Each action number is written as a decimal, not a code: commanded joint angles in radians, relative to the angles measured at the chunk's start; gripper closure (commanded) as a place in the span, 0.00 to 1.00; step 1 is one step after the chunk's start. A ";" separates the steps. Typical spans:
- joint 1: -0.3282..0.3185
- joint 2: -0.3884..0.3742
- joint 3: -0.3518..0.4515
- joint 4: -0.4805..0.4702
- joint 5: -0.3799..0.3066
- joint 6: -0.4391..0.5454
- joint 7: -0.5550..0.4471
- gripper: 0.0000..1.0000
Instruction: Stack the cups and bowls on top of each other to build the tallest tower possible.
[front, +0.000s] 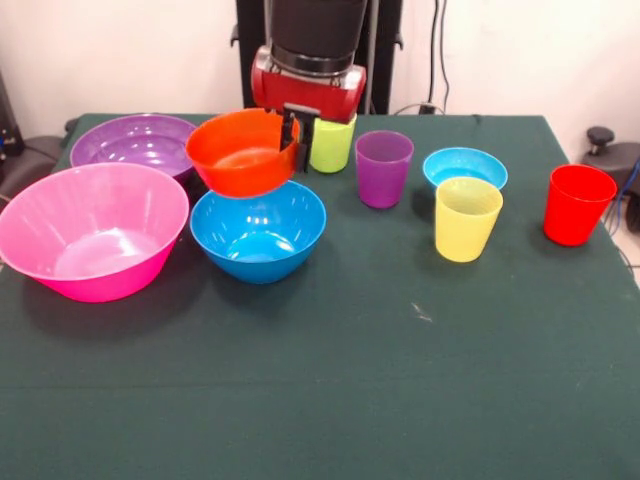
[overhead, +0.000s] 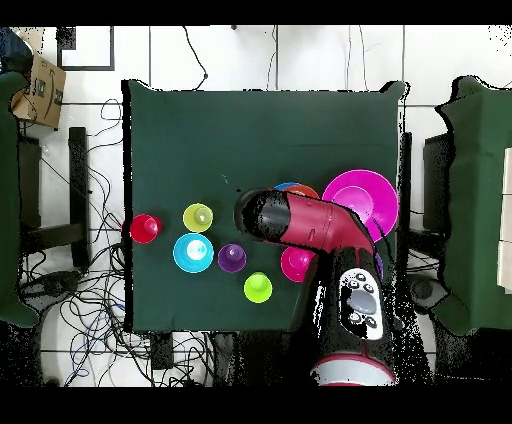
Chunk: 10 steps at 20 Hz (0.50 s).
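My gripper (front: 296, 140) is shut on the right rim of the orange bowl (front: 243, 152). That bowl hangs tilted just above the medium blue bowl (front: 258, 230), with its bottom over the blue bowl's far rim. The very large pink bowl (front: 92, 232) stands to the left, and the large purple bowl (front: 135, 143) behind it. A lime green cup (front: 332, 143), purple cup (front: 383, 168), yellow cup (front: 467, 218) and red cup (front: 578, 204) stand upright and apart. The small light blue bowl (front: 465, 167) sits behind the yellow cup. In the overhead view the arm (overhead: 300, 220) hides the gripper.
Everything stands on a dark green table (front: 330, 380). The overhead view shows the red cup (overhead: 144, 228), yellow cup (overhead: 198, 217), light blue bowl (overhead: 193, 253), purple cup (overhead: 232, 258) and lime green cup (overhead: 258, 288) left of the arm, and the pink bowl (overhead: 362, 195) on the right.
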 joint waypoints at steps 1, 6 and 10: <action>-0.011 0.098 0.131 0.042 -0.082 -0.095 0.008 1.00; -0.009 0.125 0.137 0.040 -0.088 -0.138 0.030 1.00; -0.010 0.140 0.138 0.049 -0.092 -0.174 0.045 1.00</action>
